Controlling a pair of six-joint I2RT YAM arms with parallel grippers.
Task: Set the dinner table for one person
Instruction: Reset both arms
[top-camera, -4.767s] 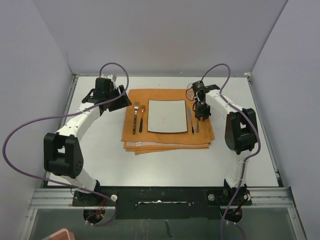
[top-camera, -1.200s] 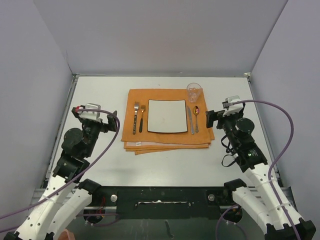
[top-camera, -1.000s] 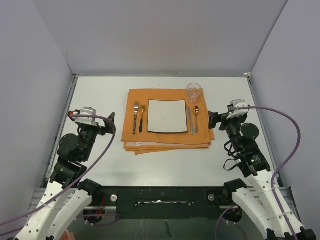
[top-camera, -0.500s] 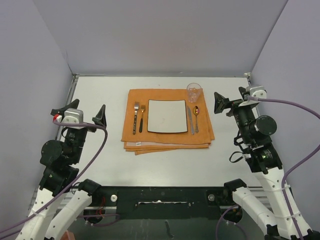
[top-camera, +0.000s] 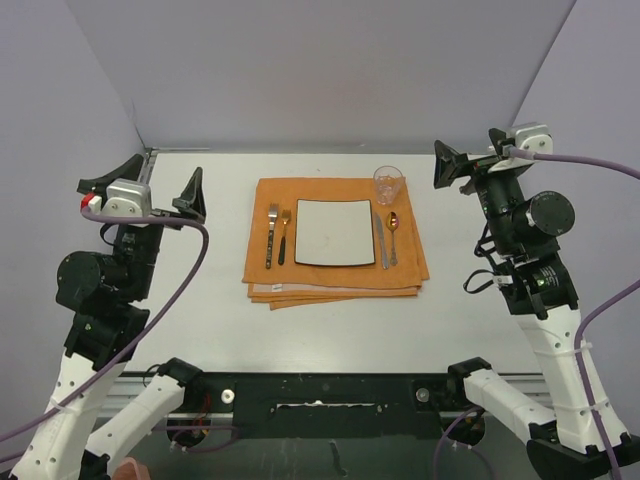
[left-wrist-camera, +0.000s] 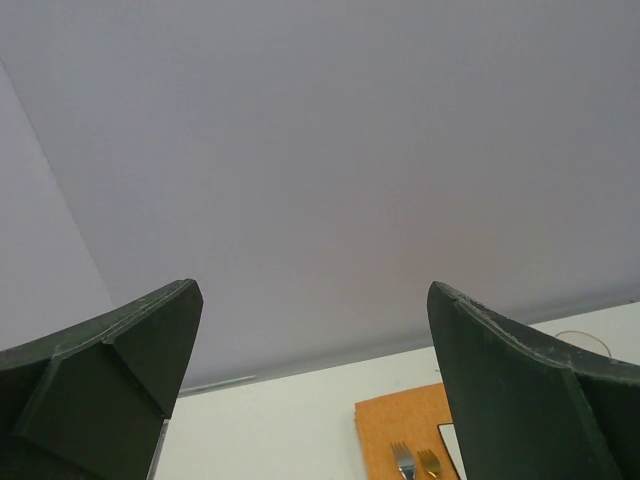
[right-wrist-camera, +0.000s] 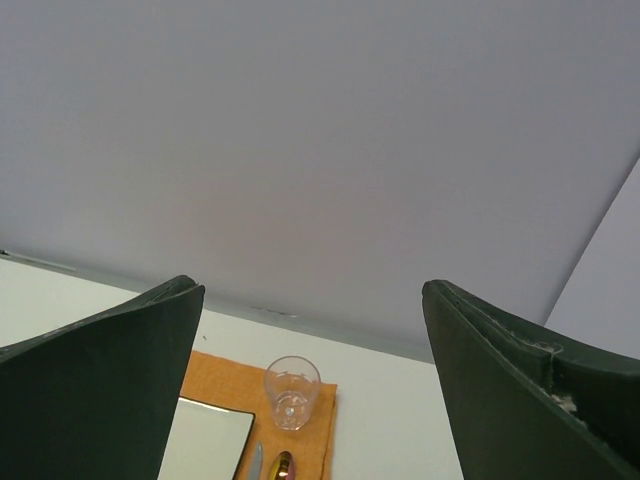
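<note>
Your dinner table (top-camera: 330, 330) bears an orange placemat (top-camera: 262, 200) at its centre, carrying plate (top-camera: 334, 231), forks (top-camera: 270, 236), knife (top-camera: 380, 240), spoon (top-camera: 393, 235) and glass (top-camera: 388, 185). Your left gripper (left-wrist-camera: 313, 286) and right gripper (right-wrist-camera: 312, 287) hang lifted at either side, fingers spread wide, holding nothing.

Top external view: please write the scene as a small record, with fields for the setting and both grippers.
surface: dinner table, orange placemat at centre
centre: square white plate on placemat
left of plate: two forks
right of plate: knife, then spoon
glass: upright, placemat's far right corner
left gripper: open, empty, raised
right gripper: open, empty, raised
</note>
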